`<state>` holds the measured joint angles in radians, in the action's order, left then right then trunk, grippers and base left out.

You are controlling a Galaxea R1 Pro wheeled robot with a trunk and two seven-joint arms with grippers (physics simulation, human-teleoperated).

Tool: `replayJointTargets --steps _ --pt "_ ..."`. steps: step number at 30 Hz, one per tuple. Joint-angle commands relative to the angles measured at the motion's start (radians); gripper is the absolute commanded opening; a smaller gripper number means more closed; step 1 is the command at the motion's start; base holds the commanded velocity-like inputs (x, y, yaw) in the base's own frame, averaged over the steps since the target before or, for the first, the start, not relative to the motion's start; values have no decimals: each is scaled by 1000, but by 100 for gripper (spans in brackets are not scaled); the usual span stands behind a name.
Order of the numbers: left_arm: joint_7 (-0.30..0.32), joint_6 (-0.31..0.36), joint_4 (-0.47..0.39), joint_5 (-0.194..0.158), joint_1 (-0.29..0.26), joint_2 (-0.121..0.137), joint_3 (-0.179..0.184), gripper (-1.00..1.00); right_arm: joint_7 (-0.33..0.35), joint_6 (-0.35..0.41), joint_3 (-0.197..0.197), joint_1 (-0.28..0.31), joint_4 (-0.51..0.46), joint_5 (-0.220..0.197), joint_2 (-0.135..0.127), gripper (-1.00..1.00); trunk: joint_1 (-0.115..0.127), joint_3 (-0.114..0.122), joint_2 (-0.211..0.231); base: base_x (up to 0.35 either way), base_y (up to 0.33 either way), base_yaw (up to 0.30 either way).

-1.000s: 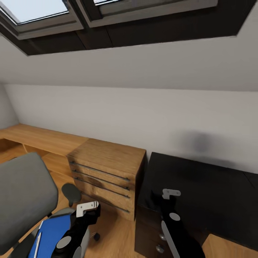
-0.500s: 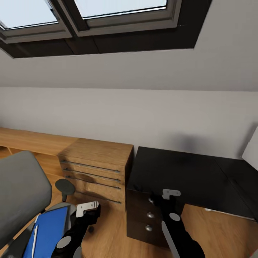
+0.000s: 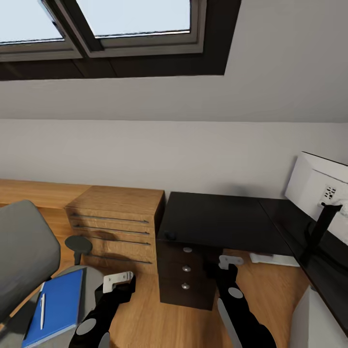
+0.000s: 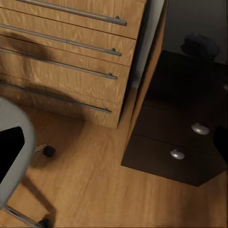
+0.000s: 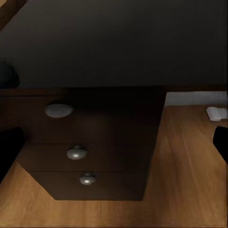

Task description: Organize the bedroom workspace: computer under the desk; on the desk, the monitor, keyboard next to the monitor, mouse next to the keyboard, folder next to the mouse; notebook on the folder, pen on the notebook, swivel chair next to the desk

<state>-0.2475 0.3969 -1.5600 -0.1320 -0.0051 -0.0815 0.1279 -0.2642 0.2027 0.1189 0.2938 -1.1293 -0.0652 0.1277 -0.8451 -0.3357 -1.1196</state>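
The grey swivel chair [image 3: 21,253] stands at the left. On its seat lies the blue folder [image 3: 57,305] with the white pen [image 3: 42,311] on top. The black desk [image 3: 217,220] with its drawer unit [image 3: 186,282] is ahead. A small dark mouse [image 3: 169,236] sits on the desk's near corner. The monitor [image 3: 316,186] stands on the desk at the right, back toward me. The light grey computer [image 3: 319,319] is at the lower right. My left gripper [image 3: 118,280] hangs open beside the chair. My right gripper [image 3: 230,261] is open before the drawers. The notebook is out of view.
A light wooden dresser [image 3: 113,224] stands against the desk's left side, with a low wooden bench [image 3: 29,188] beyond it. A pale flat thing [image 3: 273,259] lies on the floor under the desk; I cannot tell whether it is the keyboard. A sloped ceiling with skylights hangs overhead.
The whole view has swung to the right, so the monitor and the computer have come into sight and the chair sits further left. Both arms keep their places in the picture.
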Motion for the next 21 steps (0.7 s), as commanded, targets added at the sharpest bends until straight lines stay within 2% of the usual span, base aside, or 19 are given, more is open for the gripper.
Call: replayJointTargets --steps 1,7,12,21 --pt "-9 4 -2 -11 -1 0 2 100 -7 4 2 1 -1 -7 0 100 1 -1 -1 -337 0 -53" --pt "-9 4 -2 -11 0 0 2 100 -7 4 2 1 -1 -8 0 100 1 -1 -1 -333 -20 -17" --pt "-9 4 -2 -11 0 0 1 100 -7 4 2 1 -1 -8 0 100 1 -1 -1 -271 -172 -2" --pt "-9 2 -2 -11 0 0 0 100 -7 4 2 1 -2 -7 0 100 1 -1 -1 -88 -57 0"
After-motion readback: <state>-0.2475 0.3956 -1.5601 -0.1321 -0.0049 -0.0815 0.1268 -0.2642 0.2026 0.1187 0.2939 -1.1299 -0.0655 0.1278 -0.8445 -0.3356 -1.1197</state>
